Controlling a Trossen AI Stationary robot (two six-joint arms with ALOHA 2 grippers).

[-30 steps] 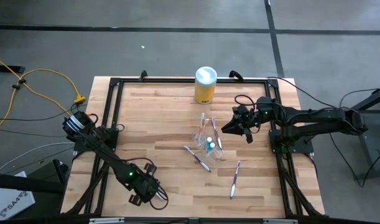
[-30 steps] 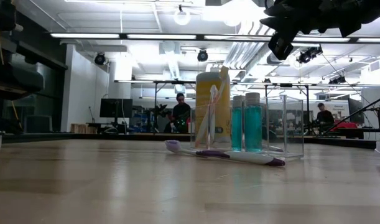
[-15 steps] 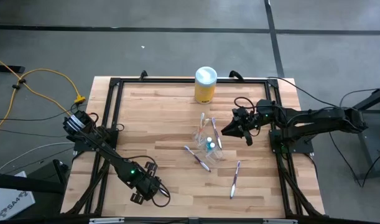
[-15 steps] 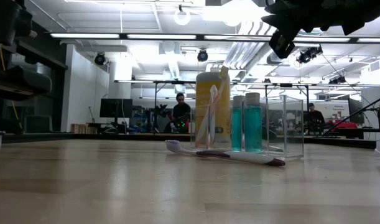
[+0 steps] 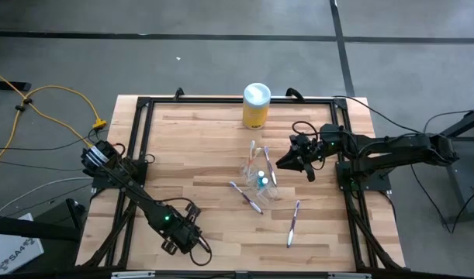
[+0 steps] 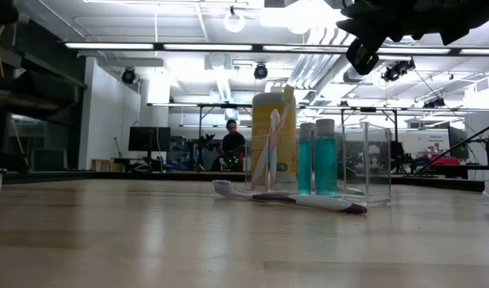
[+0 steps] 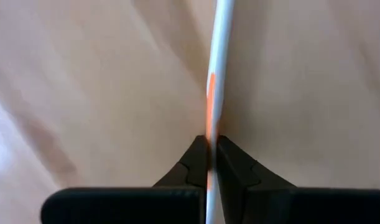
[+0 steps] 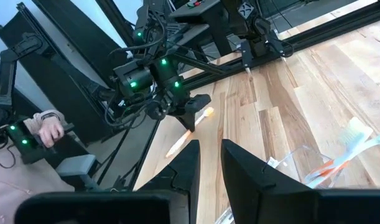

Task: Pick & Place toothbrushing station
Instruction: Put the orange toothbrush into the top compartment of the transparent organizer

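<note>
The left claw (image 7: 211, 163) sits low over the table (image 5: 198, 155) near its front left corner, its arm stretched forward from the mount at the left edge and the wrist bent down. Its two dark fingers (image 7: 193, 165) are pinched tight on an orange-and-white toothbrush (image 7: 216, 74), whose handle runs straight out between them just above the wood; the right wrist view shows the brush (image 8: 191, 129) slanting down from the claw to the boards.

Farther in, toward the table's middle, a purple toothbrush (image 5: 246, 196) lies flat, and a second one (image 5: 293, 221) lies apart to its right. Just behind the first stands the clear plastic cup (image 6: 266, 160) with two brushes leaning inside it, and next to it a clear holder (image 6: 364, 164) carrying the blue tube (image 5: 261, 182); through the plastic it may be two tubes.

The right claw (image 5: 287, 159) hovers above the table just right of the cup, its arm reaching in from the right edge with the elbow raised. Its fingers (image 8: 239, 163) stand slightly apart and hold nothing.

At the far edge stands a yellow canister (image 5: 256, 106) with a white lid.
</note>
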